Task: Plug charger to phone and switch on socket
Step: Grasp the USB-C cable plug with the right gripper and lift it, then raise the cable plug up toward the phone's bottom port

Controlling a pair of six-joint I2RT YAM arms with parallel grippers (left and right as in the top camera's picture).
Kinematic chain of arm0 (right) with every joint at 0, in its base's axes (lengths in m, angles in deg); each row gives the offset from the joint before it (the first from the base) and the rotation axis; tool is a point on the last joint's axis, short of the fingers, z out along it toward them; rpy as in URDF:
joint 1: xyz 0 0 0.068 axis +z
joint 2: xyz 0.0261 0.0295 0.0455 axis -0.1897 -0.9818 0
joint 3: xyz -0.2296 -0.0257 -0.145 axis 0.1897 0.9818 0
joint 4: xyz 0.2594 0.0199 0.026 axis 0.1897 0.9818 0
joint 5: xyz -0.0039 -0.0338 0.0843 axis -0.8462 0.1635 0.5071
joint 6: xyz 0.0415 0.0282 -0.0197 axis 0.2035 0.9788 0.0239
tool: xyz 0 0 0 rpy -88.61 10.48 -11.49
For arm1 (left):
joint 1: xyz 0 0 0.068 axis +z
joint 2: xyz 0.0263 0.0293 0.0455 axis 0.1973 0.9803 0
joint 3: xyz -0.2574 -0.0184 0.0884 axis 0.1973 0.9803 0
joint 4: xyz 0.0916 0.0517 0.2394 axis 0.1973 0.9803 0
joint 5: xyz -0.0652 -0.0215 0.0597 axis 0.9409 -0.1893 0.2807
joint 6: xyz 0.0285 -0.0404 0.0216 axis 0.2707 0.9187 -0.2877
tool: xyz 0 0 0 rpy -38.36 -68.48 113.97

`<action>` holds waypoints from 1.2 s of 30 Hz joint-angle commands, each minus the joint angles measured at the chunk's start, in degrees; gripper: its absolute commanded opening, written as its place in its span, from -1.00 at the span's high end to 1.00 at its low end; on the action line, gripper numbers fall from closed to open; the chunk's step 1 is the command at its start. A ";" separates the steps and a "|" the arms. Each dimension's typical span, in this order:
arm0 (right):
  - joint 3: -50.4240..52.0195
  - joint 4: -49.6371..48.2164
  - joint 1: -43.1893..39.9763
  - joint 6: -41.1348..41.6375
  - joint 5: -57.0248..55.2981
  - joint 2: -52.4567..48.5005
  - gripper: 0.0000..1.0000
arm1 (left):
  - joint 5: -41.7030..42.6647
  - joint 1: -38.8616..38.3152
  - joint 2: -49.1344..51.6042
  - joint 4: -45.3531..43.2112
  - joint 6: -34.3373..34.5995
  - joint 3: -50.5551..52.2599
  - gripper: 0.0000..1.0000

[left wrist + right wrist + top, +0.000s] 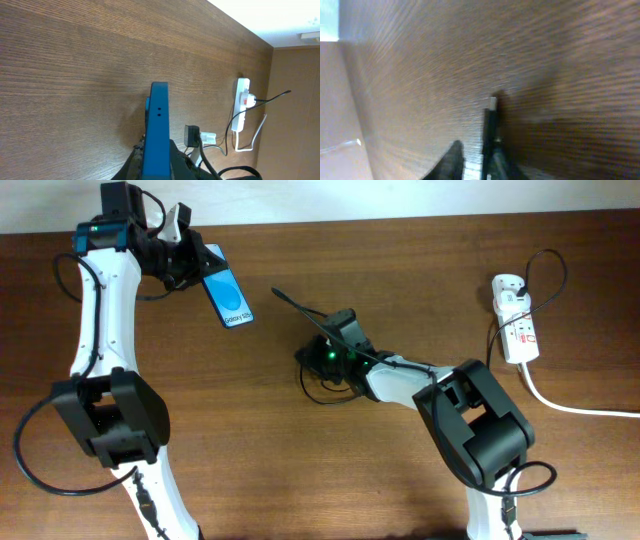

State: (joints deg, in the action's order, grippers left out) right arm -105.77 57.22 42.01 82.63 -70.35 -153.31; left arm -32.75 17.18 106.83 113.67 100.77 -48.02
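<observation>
Left gripper (200,265): I have it clamped on the phone (228,298), blue screen up, far left. Right gripper (325,325): I pinch the charger (292,301), tip pointing toward the phone, not touching. Socket (514,320) lies far right.
</observation>
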 commanded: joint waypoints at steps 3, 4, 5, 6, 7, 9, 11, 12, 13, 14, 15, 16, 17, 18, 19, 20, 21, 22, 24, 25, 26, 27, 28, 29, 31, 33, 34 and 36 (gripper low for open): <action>0.52 -1.05 0.22 -4.92 1.88 -1.75 0.92 | 2.16 -0.09 0.15 0.22 -0.94 -0.72 1.00; 0.50 -1.01 -0.44 -7.43 3.82 -0.26 0.92 | 3.98 -0.13 0.15 0.20 -0.94 -0.72 1.00; 0.50 -1.01 -1.75 -11.04 7.13 1.95 0.92 | 5.57 -0.13 0.15 0.20 -0.98 -0.72 1.00; 0.50 -0.20 -3.28 -13.92 10.38 4.48 0.92 | 7.58 -0.13 0.15 0.20 -2.40 -0.72 1.00; 0.52 2.60 -5.18 -17.49 13.38 8.13 0.92 | 10.67 -0.13 0.15 0.24 -4.66 -0.72 1.00; 0.52 11.43 -7.91 -24.37 13.68 17.49 0.92 | 15.45 -0.74 0.15 0.24 -8.07 -0.72 1.00; 0.52 19.04 -9.79 -29.99 16.17 25.20 0.92 | 18.10 -1.81 0.15 0.39 -10.08 -0.72 1.00; 0.55 22.62 -10.73 -33.40 18.18 28.72 0.91 | 19.54 -2.34 0.15 0.42 -11.23 -0.72 1.00; 0.74 27.63 -11.76 -36.74 19.50 32.48 0.92 | 20.28 -3.21 0.15 0.44 -11.39 -0.72 1.00; 1.20 30.47 -12.26 -38.58 19.67 34.71 0.92 | 21.16 -3.91 0.15 0.44 -12.72 -0.72 1.00; 2.12 32.15 -12.48 -39.41 19.96 36.87 0.92 | 22.84 -4.92 0.15 0.44 -14.71 -0.72 1.00; 3.82 32.39 -12.44 -39.47 19.96 39.10 0.91 | 23.96 -6.01 0.15 0.44 -15.96 -0.72 1.00; 6.32 31.39 -12.44 -38.95 20.41 41.40 0.92 | 24.06 -7.13 0.15 0.44 -16.61 -0.72 1.00; 8.83 29.97 -12.46 -38.14 20.61 43.17 0.91 | 24.06 -8.02 0.15 0.44 -17.66 -0.72 1.00; 12.13 27.34 -12.46 -36.09 20.81 44.89 0.92 | 24.06 -9.01 0.17 0.20 -18.49 -0.72 1.00; 15.91 23.30 -12.46 -33.27 21.55 46.34 0.92 | 24.06 -9.97 0.17 -0.20 -18.49 -0.72 1.00; 19.67 18.01 -12.46 -31.12 23.43 47.17 0.92 | 24.06 -10.43 0.17 -0.17 -18.49 -0.72 1.00; 23.41 12.07 -12.46 -28.33 25.31 47.32 0.92 | 24.06 -11.13 0.24 -0.02 -18.49 -0.72 1.00; 28.81 2.25 -12.44 -24.13 28.89 47.32 0.91 | 24.20 -12.26 0.24 0.68 -18.49 -0.72 1.00; 30.18 -0.17 -12.44 -22.77 29.55 47.30 0.91 | 24.79 -12.70 0.24 0.87 -18.49 -0.72 1.00; 31.08 -2.03 -12.44 -21.94 30.14 47.30 0.92 | 25.94 -13.03 0.24 0.92 -18.49 -0.72 1.00; 31.45 -2.58 -12.35 -21.62 30.67 47.30 0.92 | 27.56 -13.33 0.26 0.92 -18.47 -0.72 1.00; 31.45 -2.84 -12.13 -21.00 31.04 47.30 0.91 | 28.87 -13.64 0.26 0.92 -18.47 -0.72 1.00; 31.45 -4.20 -11.10 -20.09 31.10 47.30 0.91 | 29.68 -14.14 0.26 0.96 -18.40 -0.72 1.00; 31.45 -6.80 -9.38 -20.09 31.41 47.30 0.92 | 29.73 -14.67 0.26 1.14 -16.48 -0.72 1.00; 31.45 -8.07 -9.27 -20.09 32.57 47.32 0.92 | 31.01 -14.75 0.24 0.94 -14.53 -0.72 1.00; 31.45 -8.90 -9.29 -20.09 32.65 47.32 0.91 | 31.56 -14.75 0.24 0.74 -14.51 -0.72 1.00; 31.45 -11.08 -9.27 -17.90 32.79 47.30 0.92 | 34.51 -14.64 0.24 -1.09 -14.49 -0.72 1.00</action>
State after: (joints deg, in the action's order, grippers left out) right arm -74.53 48.13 32.43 62.50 -39.14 -106.86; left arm -4.57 2.38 106.83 114.24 85.05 -48.02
